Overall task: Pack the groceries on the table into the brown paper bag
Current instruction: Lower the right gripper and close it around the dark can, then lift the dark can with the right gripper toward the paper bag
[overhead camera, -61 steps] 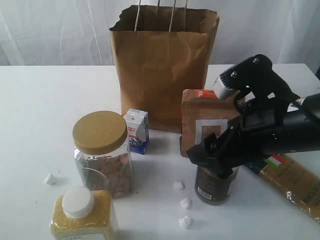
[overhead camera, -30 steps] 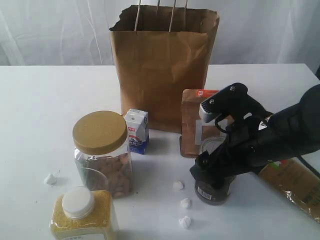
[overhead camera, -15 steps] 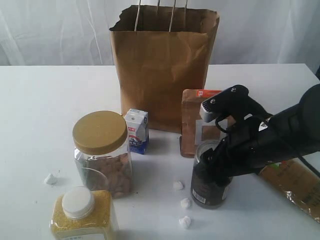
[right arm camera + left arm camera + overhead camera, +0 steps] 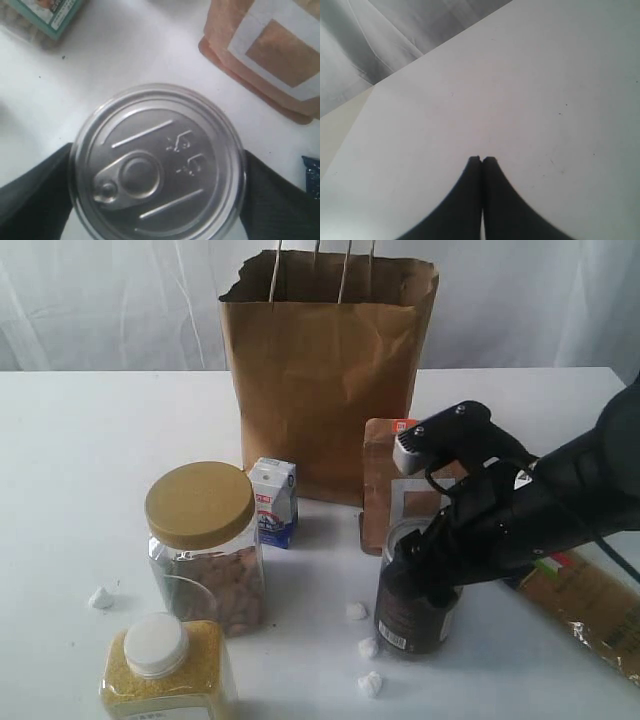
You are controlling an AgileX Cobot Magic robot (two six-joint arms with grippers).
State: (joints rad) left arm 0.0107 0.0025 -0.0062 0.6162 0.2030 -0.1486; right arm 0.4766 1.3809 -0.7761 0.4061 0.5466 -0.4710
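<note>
My right gripper (image 4: 420, 578) is shut on the dark pull-tab can (image 4: 408, 618), one finger on each side of its silver lid (image 4: 157, 162). The can leans slightly, just in front of the brown white-square pouch (image 4: 384, 490). The tall brown paper bag (image 4: 325, 380) stands upright and open behind them. The small white-blue carton (image 4: 273, 502), the gold-lidded nut jar (image 4: 205, 545) and the white-capped grain jar (image 4: 165, 672) stand to the left. The pasta packet (image 4: 590, 605) lies at the right. My left gripper (image 4: 481, 159) is shut over bare table (image 4: 530, 90), holding nothing.
Small crumpled white bits (image 4: 370, 647) lie in front of the can, and another bit (image 4: 99, 597) lies at the left of the nut jar. A white curtain hangs behind the table (image 4: 80, 460).
My right gripper came down around the can and closed on it. The can has shifted a little to the left and now tilts. The left gripper is unchanged.
</note>
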